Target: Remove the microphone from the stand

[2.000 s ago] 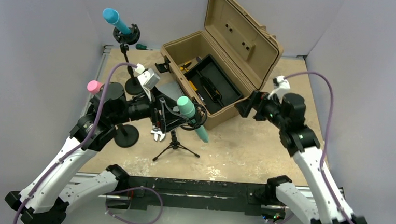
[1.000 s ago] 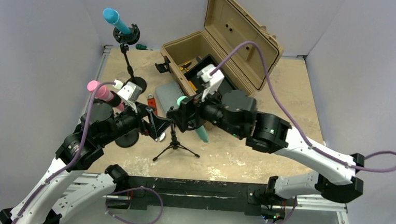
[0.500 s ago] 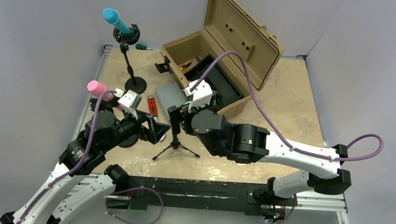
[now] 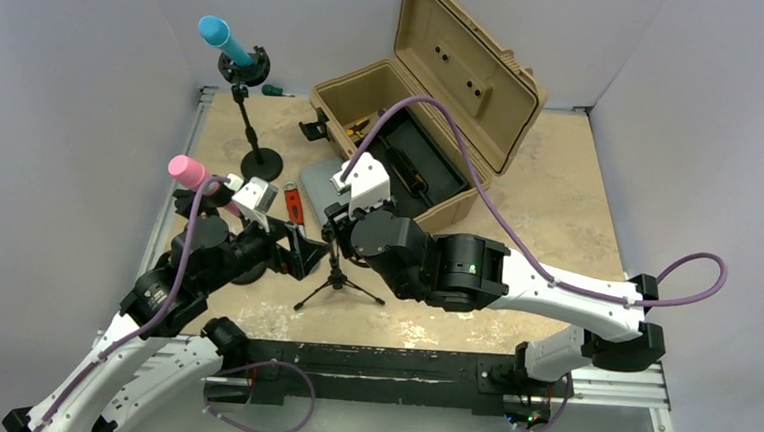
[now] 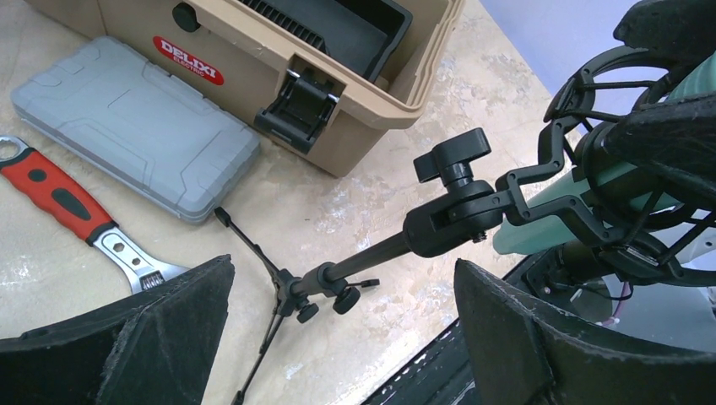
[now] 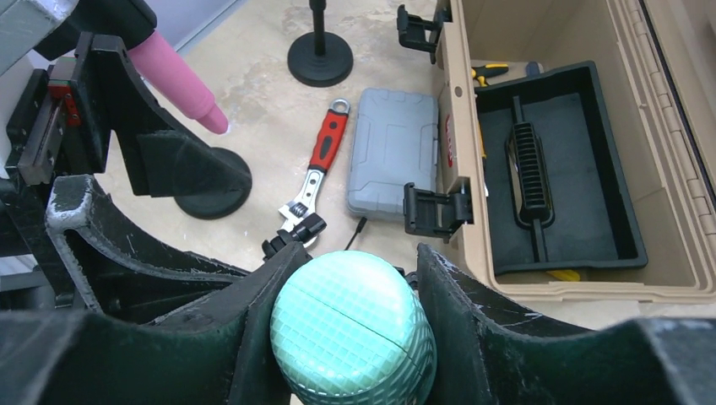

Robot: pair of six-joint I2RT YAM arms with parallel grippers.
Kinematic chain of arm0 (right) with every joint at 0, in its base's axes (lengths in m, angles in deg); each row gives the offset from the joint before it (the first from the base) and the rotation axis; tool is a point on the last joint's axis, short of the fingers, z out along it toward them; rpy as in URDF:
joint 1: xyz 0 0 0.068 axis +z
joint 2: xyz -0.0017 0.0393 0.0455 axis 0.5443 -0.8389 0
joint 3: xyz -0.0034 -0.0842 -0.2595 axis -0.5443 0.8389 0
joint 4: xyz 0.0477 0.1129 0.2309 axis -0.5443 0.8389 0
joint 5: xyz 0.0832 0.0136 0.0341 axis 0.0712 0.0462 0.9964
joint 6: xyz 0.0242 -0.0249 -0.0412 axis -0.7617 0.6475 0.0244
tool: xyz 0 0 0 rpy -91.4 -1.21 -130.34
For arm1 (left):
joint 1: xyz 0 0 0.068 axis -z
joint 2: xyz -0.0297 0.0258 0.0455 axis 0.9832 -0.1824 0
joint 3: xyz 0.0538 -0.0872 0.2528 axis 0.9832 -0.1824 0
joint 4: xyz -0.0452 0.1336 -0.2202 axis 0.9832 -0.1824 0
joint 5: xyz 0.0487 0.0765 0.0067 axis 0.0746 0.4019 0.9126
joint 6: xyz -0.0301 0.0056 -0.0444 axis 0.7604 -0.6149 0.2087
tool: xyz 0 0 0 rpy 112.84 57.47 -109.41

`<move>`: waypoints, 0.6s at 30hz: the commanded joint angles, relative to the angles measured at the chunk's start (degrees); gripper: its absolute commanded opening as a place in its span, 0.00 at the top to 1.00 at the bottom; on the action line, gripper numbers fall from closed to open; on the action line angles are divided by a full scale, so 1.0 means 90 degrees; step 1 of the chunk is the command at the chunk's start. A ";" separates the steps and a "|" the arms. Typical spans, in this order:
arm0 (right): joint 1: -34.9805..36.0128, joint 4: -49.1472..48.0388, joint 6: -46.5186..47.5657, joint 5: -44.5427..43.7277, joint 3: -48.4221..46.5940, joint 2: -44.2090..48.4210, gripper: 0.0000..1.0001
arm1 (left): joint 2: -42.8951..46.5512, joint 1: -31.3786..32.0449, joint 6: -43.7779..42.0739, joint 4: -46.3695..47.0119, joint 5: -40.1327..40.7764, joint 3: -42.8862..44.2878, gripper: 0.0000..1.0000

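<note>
We looked down on a mottled beige worktop (image 4: 560, 187), scuffed pale in patches, boxed in by plain grey-lilac walls (image 4: 87, 58) on three sides, with a black rail (image 4: 379, 361) along the near edge. The green microphone (image 6: 350, 329) sat in a black cradle (image 5: 525, 180) on top of a small tripod stand (image 4: 337, 278), near the front middle of the surface. From above it was hidden under the right wrist. The right claw (image 6: 355, 257) was clamped on the microphone's rounded mesh head, one finger pressed to each side. The left claw (image 5: 342, 266) hung just to the left with its fingers wide apart and gripped nothing. In its own camera the tilted stand pole showed beyond the gap. Behind the stand stood a tan toolbox (image 4: 453, 212), lid raised, with a black tray inside. A flat grey case (image 6: 393, 164) lay just in front of the toolbox, and a red-handled wrench (image 6: 325, 152) lay beside the case. At the left a pink microphone (image 4: 188, 171) leaned on a round-based stand. Farther back, a blue microphone (image 4: 217, 34) rose on a taller one.
</note>
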 commanded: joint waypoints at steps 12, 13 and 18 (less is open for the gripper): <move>0.0043 -0.0497 0.1226 0.0059 -0.1667 -0.0232 1.00 | 0.0122 0.0016 0.0196 0.0382 -0.0059 -0.0141 0.00; 0.0043 -0.0528 0.1290 0.0120 -0.1850 -0.0288 1.00 | 0.0138 0.0023 0.0201 0.0382 -0.0074 -0.0153 0.00; 0.0051 -0.0767 0.1612 0.0620 -0.2819 -0.0508 1.00 | 0.0210 0.0016 0.0195 0.0336 -0.0065 -0.0185 0.00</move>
